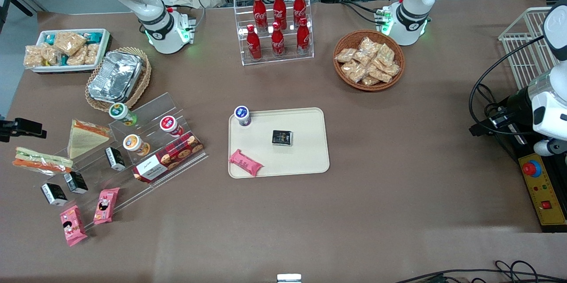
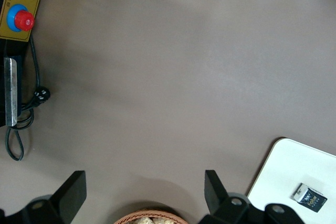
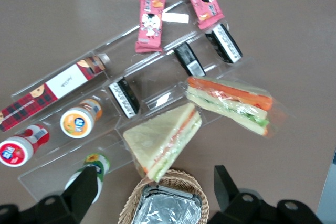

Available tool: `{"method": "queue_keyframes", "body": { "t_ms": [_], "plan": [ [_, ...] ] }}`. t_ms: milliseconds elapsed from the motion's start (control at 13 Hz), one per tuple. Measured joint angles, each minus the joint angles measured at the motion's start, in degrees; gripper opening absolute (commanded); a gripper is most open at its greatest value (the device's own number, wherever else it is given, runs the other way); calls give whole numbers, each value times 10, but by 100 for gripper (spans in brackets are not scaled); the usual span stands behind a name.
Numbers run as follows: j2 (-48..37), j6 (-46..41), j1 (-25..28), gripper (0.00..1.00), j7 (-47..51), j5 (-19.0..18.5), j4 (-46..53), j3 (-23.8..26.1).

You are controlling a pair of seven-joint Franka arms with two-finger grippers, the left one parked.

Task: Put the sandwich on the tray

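The sandwich (image 1: 42,160) (image 3: 231,103), a clear-wrapped wedge showing striped white, orange and green layers, lies on the table at the working arm's end, beside a clear stepped stand (image 1: 146,141). The cream tray (image 1: 305,159) (image 2: 283,171) sits mid-table and carries a yogurt cup (image 1: 242,115), a black packet (image 1: 282,137) and a pink packet (image 1: 246,162). My gripper (image 3: 156,174) is open and holds nothing. It hangs high over the part of the table where the sandwich lies. The front view shows the gripper at its left edge.
A second sandwich with a pale triangular face (image 1: 86,137) (image 3: 163,140) leans on the stand. Cups, a red biscuit box (image 1: 168,157), black packets and pink packets (image 1: 73,225) are on and around the stand. A cola rack (image 1: 277,26), a snack basket (image 1: 368,59) and a white snack tray (image 1: 66,50) stand farther from the camera.
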Motion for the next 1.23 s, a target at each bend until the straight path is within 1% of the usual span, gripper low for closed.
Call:
{"method": "queue_keyframes", "body": {
  "t_ms": [154,231,462,692,769,1231],
  "plan": [
    [4,0,-14,98,8,0,-1,-2],
    [7,0,-17,98,34,0,-2,-3],
    [17,0,-29,98,185,1,-2,-4],
    [30,2,-40,98,332,23,-3,-5],
    [34,9,-44,98,386,25,-3,-6],
    [57,46,-71,98,628,27,-3,-10]
  ]
}}
